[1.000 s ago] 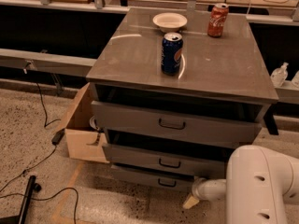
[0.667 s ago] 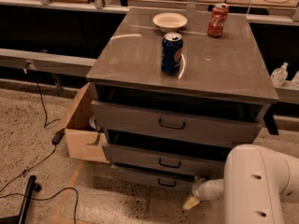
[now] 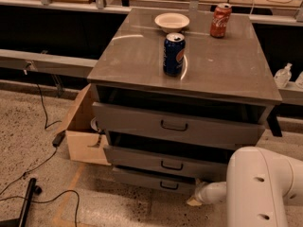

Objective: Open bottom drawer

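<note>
The grey cabinet has three drawers. The bottom drawer is the slimmest front, low near the floor, with a small dark loop handle at its centre. It sits nearly flush under the middle drawer. The top drawer is the tallest front. My white arm fills the lower right corner. My gripper is low at the cabinet's lower right, just right of the bottom drawer's handle, with a pale tip showing near the floor.
A blue can, a red can and a white bowl stand on the cabinet top. An open cardboard box sits against the cabinet's left side. Black cables lie on the speckled floor.
</note>
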Action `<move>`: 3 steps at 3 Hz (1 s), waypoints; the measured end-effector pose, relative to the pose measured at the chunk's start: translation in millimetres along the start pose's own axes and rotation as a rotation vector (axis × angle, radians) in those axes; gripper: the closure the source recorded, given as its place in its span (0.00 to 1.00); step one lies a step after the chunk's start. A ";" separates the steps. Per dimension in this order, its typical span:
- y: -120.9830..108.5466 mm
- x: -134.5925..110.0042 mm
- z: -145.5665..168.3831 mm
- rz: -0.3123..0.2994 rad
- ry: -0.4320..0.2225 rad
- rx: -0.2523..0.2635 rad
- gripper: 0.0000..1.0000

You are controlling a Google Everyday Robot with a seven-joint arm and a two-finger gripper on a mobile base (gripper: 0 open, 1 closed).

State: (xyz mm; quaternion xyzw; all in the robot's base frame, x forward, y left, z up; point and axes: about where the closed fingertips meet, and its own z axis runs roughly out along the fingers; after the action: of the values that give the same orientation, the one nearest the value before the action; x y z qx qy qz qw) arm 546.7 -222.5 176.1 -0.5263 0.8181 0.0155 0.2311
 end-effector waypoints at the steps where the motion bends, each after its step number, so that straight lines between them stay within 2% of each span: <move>1: 10.6 -0.1 -4.7 -0.007 0.008 -0.034 0.69; 2: 9.6 -1.9 -8.9 -0.007 0.008 -0.034 0.92; 3: 8.3 -4.1 -14.2 -0.007 0.008 -0.034 1.00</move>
State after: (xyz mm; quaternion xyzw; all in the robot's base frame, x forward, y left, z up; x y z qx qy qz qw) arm 535.8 -219.2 188.6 -0.5330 0.8169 0.0267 0.2188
